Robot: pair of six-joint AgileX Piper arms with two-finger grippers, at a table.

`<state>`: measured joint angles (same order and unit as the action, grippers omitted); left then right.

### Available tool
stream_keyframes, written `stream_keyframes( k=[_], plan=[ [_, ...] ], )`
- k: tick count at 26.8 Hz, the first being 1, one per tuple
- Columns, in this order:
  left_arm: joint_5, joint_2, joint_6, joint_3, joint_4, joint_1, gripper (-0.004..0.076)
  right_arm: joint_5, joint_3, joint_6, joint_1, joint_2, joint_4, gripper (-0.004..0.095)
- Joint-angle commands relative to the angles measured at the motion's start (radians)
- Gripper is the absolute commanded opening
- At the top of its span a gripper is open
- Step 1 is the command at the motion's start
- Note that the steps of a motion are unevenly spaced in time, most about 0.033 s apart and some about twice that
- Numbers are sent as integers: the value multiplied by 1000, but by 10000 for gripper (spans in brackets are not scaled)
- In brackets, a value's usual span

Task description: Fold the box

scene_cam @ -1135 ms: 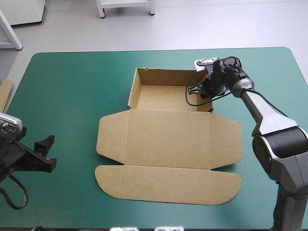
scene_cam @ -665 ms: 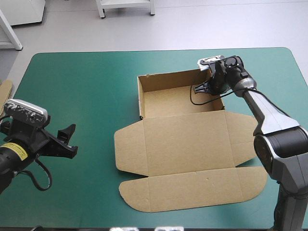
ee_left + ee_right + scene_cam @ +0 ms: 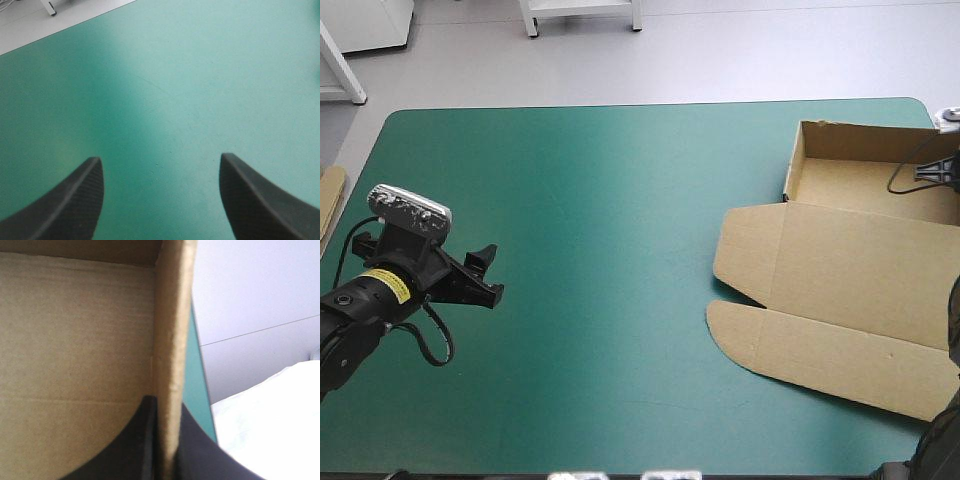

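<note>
The brown box (image 3: 850, 270) lies at the table's right side as an open tray (image 3: 855, 185) with its lid and flaps flat toward the near edge. At the tray's right wall, half cut off by the picture's edge, is my right gripper (image 3: 934, 170). In the right wrist view that gripper (image 3: 165, 407) is shut on the upright wall (image 3: 170, 325), one finger inside over the tray floor (image 3: 75, 340) and one outside. My left gripper (image 3: 486, 274) hovers far off at the table's left, open. The left wrist view shows this gripper (image 3: 160, 160) with only teal-green cover between its fingers.
An edge of more brown board (image 3: 329, 198) shows at the table's left edge. Beside the gripped wall, only a narrow strip of teal-green cover (image 3: 193, 375) separates the box from the table's edge. The cover (image 3: 610, 250) between my left gripper and the box is bare.
The box has slid far to the right across the table with my right gripper shut on its wall. My left arm has come farther in over the table from the left.
</note>
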<state>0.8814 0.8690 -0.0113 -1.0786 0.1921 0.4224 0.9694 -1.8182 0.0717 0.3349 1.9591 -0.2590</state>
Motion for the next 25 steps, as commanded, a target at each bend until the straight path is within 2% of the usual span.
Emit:
stream_keyframes(
  k=[1, 4, 9, 12, 17, 19, 25],
  plan=[
    [-68, 1, -10, -25, 14, 2, 475, -76, -28, 94, 100, -44, -24, -19],
    [-68, 15, -10, -25, 19, 2, 475, -79, -28, 131, 142, -18, 23, -19],
    [-68, 28, -10, -25, 24, 2, 475, -67, -28, 189, 141, 33, 91, 4],
    [-68, 30, -10, -25, 24, 2, 475, -60, -26, 189, 140, 46, 82, 119],
    [-68, 30, -10, -25, 24, 2, 475, -73, -30, 167, 144, 48, 90, 525],
    [-68, 30, -10, -25, 25, 2, 475, -71, -40, 143, 144, 44, 90, 620],
    [-68, 30, -10, -25, 46, 2, 475, -53, -81, 127, 144, -6, 137, 638]
  ],
)
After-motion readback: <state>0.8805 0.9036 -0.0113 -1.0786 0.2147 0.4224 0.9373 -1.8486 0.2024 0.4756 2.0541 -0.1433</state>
